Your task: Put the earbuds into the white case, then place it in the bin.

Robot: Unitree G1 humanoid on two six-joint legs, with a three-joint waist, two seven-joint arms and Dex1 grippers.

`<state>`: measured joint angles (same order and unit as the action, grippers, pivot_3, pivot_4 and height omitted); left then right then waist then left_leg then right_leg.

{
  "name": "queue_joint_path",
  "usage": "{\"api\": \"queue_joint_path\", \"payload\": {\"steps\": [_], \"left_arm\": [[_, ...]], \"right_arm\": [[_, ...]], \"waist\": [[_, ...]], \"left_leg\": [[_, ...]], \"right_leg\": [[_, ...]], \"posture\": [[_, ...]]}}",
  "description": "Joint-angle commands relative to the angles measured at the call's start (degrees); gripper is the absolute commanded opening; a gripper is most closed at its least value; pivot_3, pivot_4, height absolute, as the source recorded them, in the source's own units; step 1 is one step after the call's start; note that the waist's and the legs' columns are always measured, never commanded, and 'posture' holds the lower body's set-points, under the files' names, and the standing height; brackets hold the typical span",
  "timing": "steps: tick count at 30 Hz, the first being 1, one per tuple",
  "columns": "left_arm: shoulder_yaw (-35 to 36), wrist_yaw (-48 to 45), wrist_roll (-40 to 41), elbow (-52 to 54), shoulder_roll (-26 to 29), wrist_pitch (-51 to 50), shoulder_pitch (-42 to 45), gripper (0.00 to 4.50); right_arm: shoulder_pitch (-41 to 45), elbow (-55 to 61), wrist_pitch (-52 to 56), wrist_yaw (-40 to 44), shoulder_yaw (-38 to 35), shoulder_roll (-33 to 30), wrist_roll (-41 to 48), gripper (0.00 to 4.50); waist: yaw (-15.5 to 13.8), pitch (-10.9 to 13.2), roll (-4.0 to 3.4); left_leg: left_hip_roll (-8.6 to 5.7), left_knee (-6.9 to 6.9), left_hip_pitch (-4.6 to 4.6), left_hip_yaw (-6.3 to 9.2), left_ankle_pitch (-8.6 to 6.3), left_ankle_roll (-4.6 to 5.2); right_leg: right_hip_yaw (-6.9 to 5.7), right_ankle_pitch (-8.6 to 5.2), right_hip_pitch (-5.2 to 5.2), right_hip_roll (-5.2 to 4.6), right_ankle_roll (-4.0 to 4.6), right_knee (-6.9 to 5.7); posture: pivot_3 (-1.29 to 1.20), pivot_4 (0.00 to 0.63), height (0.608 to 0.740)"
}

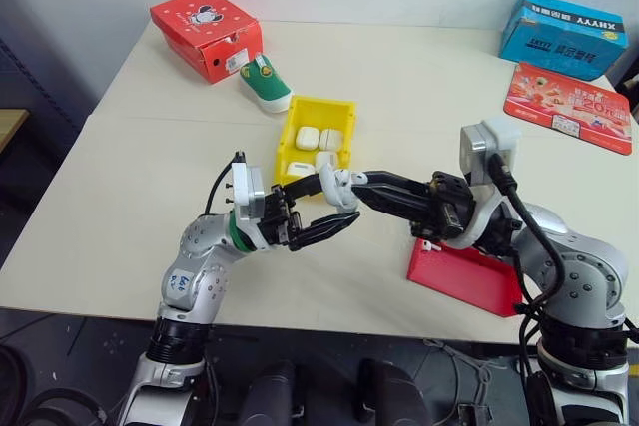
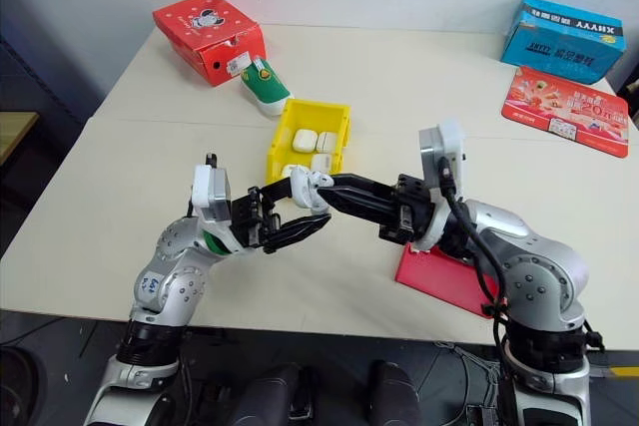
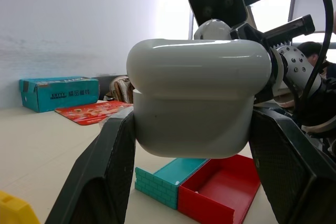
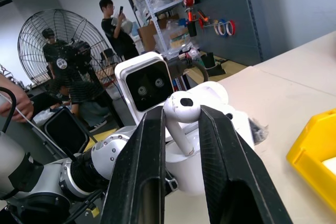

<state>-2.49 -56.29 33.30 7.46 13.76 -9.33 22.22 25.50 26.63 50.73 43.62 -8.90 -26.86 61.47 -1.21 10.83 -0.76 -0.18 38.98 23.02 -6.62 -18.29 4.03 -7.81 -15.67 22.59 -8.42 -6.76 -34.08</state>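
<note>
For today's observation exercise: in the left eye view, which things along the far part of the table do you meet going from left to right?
Red box → green and white shoe → yellow bin → blue box.

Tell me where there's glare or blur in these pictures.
Left wrist view: bright backlight behind washes out the wall, and a glossy highlight streaks the white case filling the foreground. Right wrist view: the earbud between the right tool's fingers is crisp, the people behind softer. Head views: even light, soft shadows beside the yellow bin.
</note>
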Motion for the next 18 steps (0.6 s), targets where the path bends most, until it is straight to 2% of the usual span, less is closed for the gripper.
{"api": "queue_joint_path", "payload": {"steps": [1,6,12,14,16,18], "left_arm": [[-0.38,0.9,-0.65,1.41,-0.72,1.61,-0.15,2.79],[-0.6,1.56,-0.72,1.9,-0.87,1.86,-0.55,2.79],[-0.36,2.39,-0.54,2.83,-1.17,1.88,-0.9,2.79],[-0.14,2.63,-0.48,3.12,-1.31,2.04,-0.92,2.79],[-0.04,2.8,-0.49,3.3,-1.31,2.09,-0.89,2.79],[0.07,2.96,-0.47,3.52,-1.21,2.07,-0.94,2.79]], "right_arm": [[0.13,1.77,-2.12,-0.11,0.93,0.17,0.08,0.49],[-0.68,1.25,-3.25,0.76,2.81,-1.07,-1.86,0.49],[-2.09,0.56,-6.87,3.1,6.13,-4.31,-9.15,0.49],[-2.36,0.55,-7.27,4.7,7.3,-5.62,-10.11,1.21],[-2.54,0.45,-8.67,5.14,7.53,-5.69,-10.88,1.69],[-2.73,0.54,-9.61,5.22,7.5,-5.62,-11.43,2.43]], "waist": [[0.0,0.0,0.0],[0.01,0.0,0.0],[-0.03,0.0,0.0],[0.0,0.0,0.0],[-0.02,0.0,0.01],[-0.01,0.0,0.01]], "left_leg": [[0.0,0.0,0.01,0.0,0.01,0.01],[-0.01,0.0,0.02,0.0,0.01,0.02],[-0.02,0.0,0.02,-0.01,0.02,0.04],[-0.02,0.0,0.02,-0.01,0.02,0.04],[-0.02,0.0,0.03,-0.01,0.02,0.05],[-0.02,0.01,0.03,-0.02,0.03,0.05]], "right_leg": [[0.0,0.01,0.0,0.0,-0.02,0.01],[0.0,0.02,0.0,0.01,-0.04,0.02],[-0.01,0.03,0.0,0.01,-0.06,0.03],[-0.01,0.03,0.0,0.01,-0.06,0.03],[-0.01,0.04,0.0,0.0,-0.07,0.03],[0.0,0.04,0.0,-0.01,-0.07,0.04]], "posture": [[0.0,0.15,0.74],[0.0,0.15,0.74],[0.0,0.15,0.74],[0.0,0.15,0.74],[0.0,0.15,0.74],[0.0,0.15,0.74]]}}
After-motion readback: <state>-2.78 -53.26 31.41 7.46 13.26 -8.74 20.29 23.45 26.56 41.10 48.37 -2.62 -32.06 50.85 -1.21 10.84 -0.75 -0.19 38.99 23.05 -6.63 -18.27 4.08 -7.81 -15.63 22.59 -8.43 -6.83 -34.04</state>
